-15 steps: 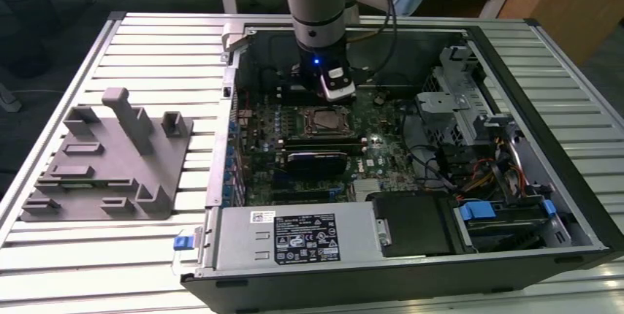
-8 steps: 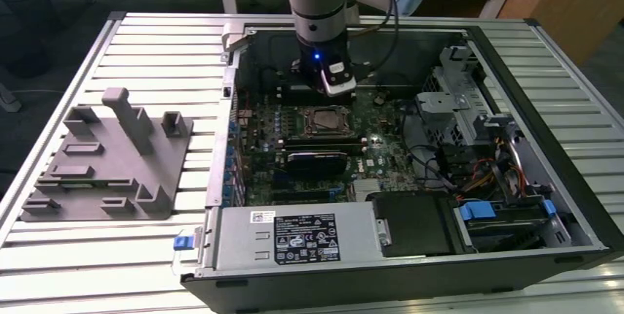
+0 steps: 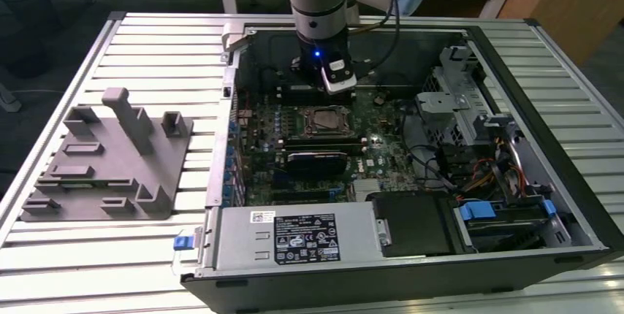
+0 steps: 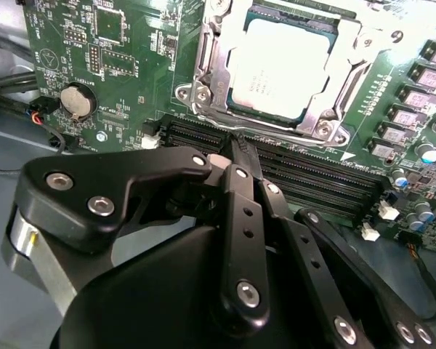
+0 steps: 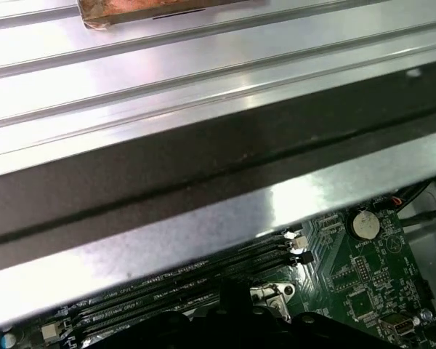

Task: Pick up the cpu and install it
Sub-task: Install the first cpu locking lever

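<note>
Hand closed and empty above memory slots, cpu seated in socket beside

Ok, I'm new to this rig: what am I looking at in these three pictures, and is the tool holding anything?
The exterior view looks down on an open computer case lying on a slatted metal table, with a grey plastic holder at that view's left. The robot arm reaches down into the case over the green circuit board. The two wrist views ride on the arm. In the second wrist view the black tool has its fingers together, with nothing between them, hovering over the long black slots. Just beyond, the cpu, a shiny square chip, already sits in its metal socket frame.
</note>
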Controlling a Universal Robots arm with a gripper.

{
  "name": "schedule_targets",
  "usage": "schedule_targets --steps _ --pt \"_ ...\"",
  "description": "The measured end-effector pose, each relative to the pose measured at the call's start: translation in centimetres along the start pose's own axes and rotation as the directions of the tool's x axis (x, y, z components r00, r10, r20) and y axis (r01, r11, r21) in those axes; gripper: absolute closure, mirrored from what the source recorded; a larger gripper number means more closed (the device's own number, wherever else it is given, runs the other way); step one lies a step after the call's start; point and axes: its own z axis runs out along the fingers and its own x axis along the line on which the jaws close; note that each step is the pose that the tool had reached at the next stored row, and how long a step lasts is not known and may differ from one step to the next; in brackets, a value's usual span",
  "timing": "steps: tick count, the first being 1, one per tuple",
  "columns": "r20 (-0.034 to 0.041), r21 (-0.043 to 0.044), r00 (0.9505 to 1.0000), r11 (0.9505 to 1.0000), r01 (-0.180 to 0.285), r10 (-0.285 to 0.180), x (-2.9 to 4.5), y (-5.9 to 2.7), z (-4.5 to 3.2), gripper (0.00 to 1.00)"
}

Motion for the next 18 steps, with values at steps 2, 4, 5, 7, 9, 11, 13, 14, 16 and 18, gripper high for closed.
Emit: schedule_targets --steps 2,4,5,7,9,11,13,14,16,18 --pt "-0.0001 0.0001 1.0000 1.0000 0.000 0.000 0.00 0.00 0.00 0.89" --pt "0.0003 0.0013 1.0000 1.0000 0.000 0.000 0.00 0.00 -0.01 0.89" --pt "0.0006 0.0025 1.0000 1.0000 0.000 0.000 0.00 -0.01 -0.01 0.89" --pt "0.0013 0.0053 1.0000 1.0000 0.001 -0.001 -0.01 -0.05 -0.01 0.89" --pt "0.0023 0.0084 1.0000 1.0000 0.001 -0.001 -0.04 -0.12 -0.01 0.89" --pt "0.0034 0.0124 1.0000 0.9999 0.002 -0.002 -0.07 -0.21 -0.02 0.89" --pt "0.0047 0.0174 1.0000 0.9998 0.003 -0.003 -0.10 -0.31 -0.03 0.89" --pt "0.0056 0.0209 1.0000 0.9998 0.003 -0.004 -0.11 -0.34 -0.04 0.89" --pt "0.0077 0.0293 1.0000 0.9996 0.005 -0.005 -0.13 -0.39 -0.05 0.89" --pt "0.0099 0.0379 0.9999 0.9993 0.006 -0.007 -0.14 -0.44 -0.04 0.89"
